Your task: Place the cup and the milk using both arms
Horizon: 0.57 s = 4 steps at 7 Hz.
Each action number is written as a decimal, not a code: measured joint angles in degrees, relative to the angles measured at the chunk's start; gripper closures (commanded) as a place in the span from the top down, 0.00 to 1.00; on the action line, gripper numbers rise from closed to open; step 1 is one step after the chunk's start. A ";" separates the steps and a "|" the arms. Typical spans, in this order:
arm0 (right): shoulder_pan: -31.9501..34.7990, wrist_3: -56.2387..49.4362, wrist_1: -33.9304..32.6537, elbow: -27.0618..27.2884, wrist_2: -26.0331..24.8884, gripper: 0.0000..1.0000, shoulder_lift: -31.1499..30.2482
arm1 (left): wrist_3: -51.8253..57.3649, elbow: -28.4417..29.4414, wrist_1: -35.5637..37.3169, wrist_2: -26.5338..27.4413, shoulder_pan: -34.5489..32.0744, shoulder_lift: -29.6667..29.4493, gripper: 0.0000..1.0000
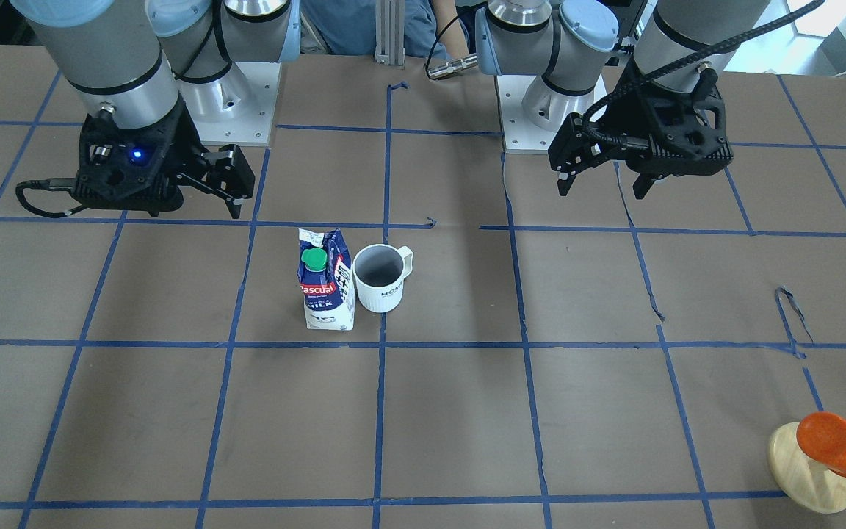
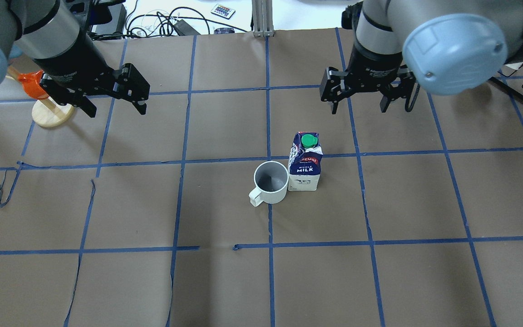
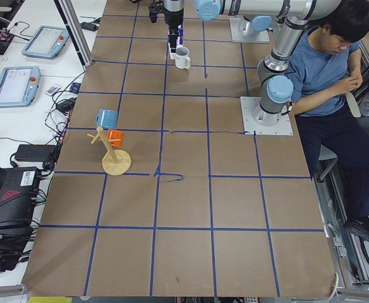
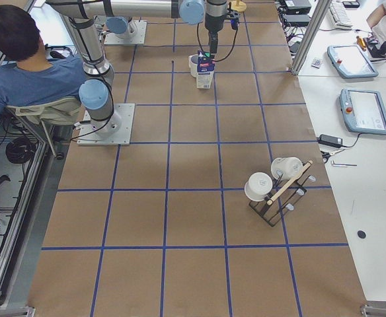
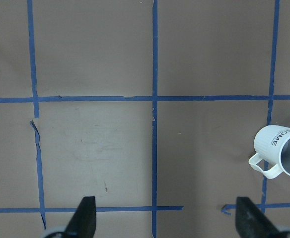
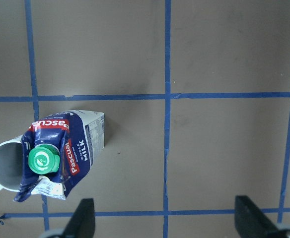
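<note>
The white cup [image 2: 270,181] stands upright near the table's middle, touching the navy and white milk carton [image 2: 304,165] with its green cap, which is also upright. In the front-facing view the milk [image 1: 326,283] is left of the cup [image 1: 381,283]. My left gripper [image 2: 117,111] is open and empty, high above the table, well away from the cup [image 5: 284,153]. My right gripper [image 2: 359,110] is open and empty, above the table beyond the milk [image 6: 60,153]. The open left gripper also shows in the front-facing view [image 1: 602,192].
A wooden mug tree with an orange mug [image 2: 46,97] stands at the table's left end, below my left arm. A rack with white cups [image 4: 275,185] stands at the right end. A seated person [image 3: 326,63] is behind the robot bases. Blue tape lines grid the brown table.
</note>
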 measured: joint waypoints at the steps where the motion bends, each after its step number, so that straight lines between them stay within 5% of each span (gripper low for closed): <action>1: -1.58 -0.70 1.56 0.04 -0.10 1.00 -1.68 | -0.02 0.00 0.00 0.01 -0.01 0.01 1.00; 4: -4.64 -4.61 3.61 0.53 0.04 1.00 -3.38 | -0.11 0.00 -0.01 0.01 -0.04 0.01 1.00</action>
